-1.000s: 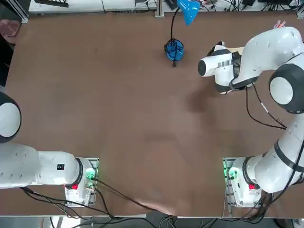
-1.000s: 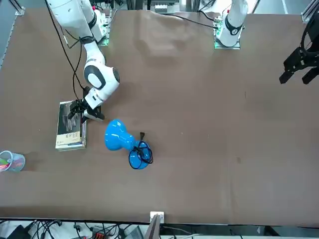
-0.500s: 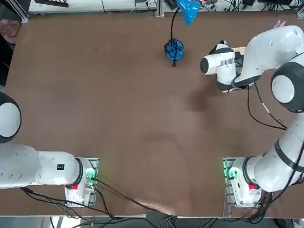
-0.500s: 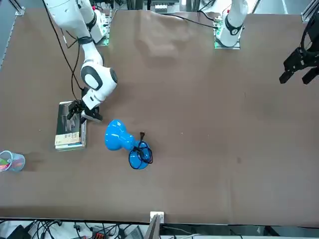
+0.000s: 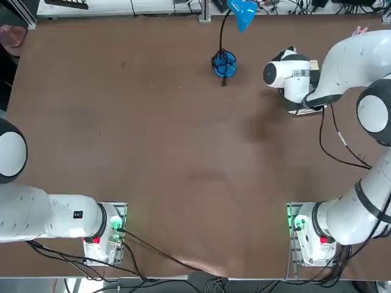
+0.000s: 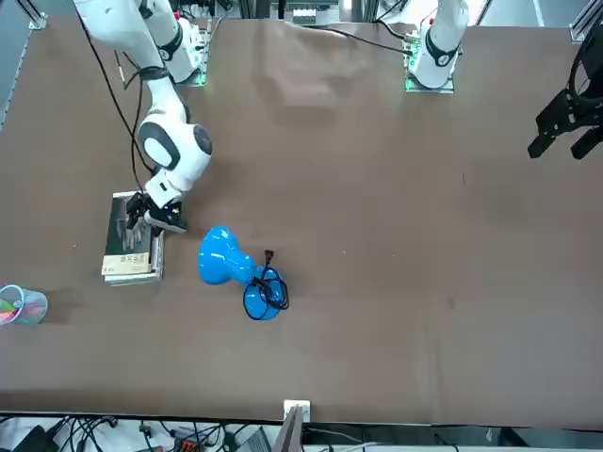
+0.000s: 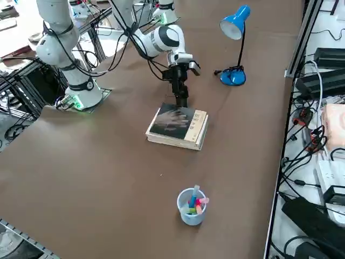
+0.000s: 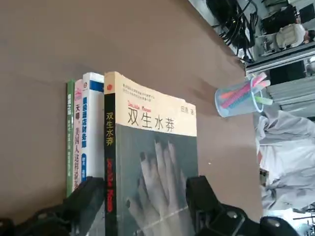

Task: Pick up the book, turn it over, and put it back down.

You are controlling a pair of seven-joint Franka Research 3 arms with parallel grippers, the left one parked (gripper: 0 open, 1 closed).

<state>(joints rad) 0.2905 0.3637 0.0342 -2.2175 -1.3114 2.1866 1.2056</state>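
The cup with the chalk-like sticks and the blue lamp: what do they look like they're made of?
Cup: probably thin plastic, smooth; the sticks' colours show through its wall. Blue lamp: glossy painted metal or plastic, I can't tell which; its shade catches bright highlights.

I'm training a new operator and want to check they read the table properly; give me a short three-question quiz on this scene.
1. True or false: the right gripper has its fingers open.
2. Multiple choice: what stands in the cup? A) spoons, B) colored sticks, C) scissors.
3. Fill in: the desk lamp on the table is ____ in color.

Key: 1. True; 2. B, colored sticks; 3. blue.
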